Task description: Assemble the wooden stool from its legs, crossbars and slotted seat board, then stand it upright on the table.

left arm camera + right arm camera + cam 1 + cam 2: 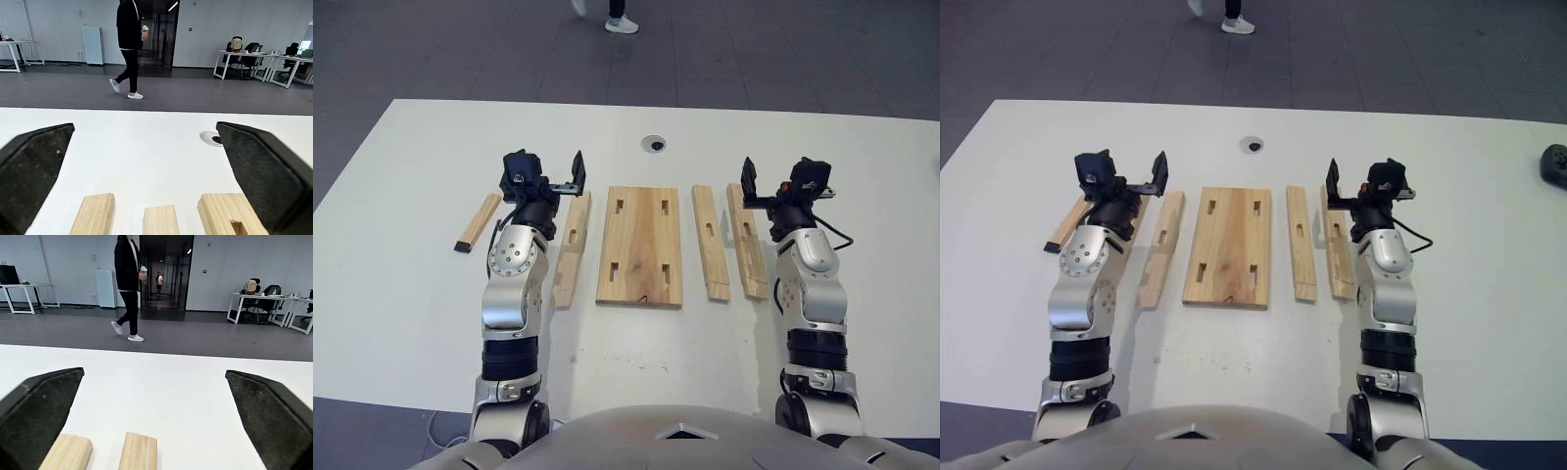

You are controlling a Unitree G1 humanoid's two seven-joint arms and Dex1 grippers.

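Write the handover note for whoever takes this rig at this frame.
Left gripper: open, empty, above the parts left of the seat board.
Right gripper: open, empty, by the right-hand bars' far ends.
The seat board lies flat, slots up. Left bar and short stick lie on its left; inner right bar and outer right bar on its right.
Done: nothing joined.
Left: all assembly, then stand it upright.
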